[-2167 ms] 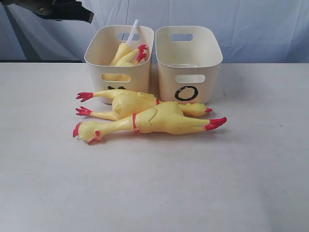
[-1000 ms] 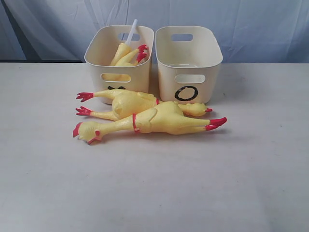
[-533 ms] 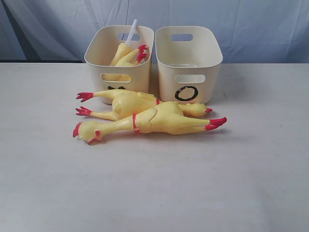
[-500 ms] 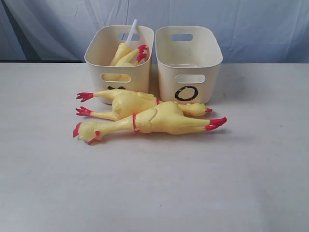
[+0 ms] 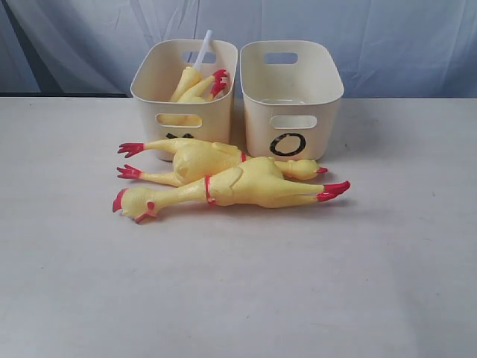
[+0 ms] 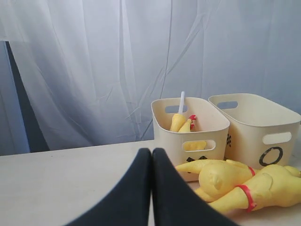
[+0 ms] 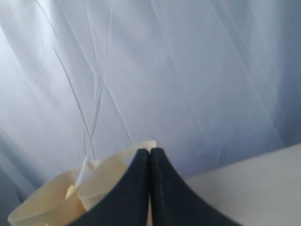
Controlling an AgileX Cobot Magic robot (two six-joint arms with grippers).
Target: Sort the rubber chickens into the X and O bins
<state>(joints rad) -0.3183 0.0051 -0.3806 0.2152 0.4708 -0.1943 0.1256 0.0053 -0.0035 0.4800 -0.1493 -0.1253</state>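
Note:
Two whole rubber chickens lie on the table before the bins: the front chicken (image 5: 246, 186) with its head at the left, and a rear chicken (image 5: 197, 158) half behind it, also seen as the rear chicken (image 6: 225, 176). The X bin (image 5: 182, 112) holds a headless body (image 5: 195, 86) and a white tube (image 5: 203, 46). To its right stands the O bin (image 5: 292, 112), with nothing seen inside. Neither gripper shows in the exterior view. My left gripper (image 6: 151, 151) is shut and holds nothing, back from the chickens. My right gripper (image 7: 150, 150) is shut and holds nothing, raised near the bins.
A white table (image 5: 238, 291) carries everything. A pale blue-white curtain (image 5: 387, 37) hangs behind the bins. The X bin (image 6: 190, 136) and the O bin (image 6: 256, 129) show in the left wrist view.
A dark arm at the upper left of the exterior view 2.2 s ago has withdrawn out of the frame. Chickens and bins have not moved.

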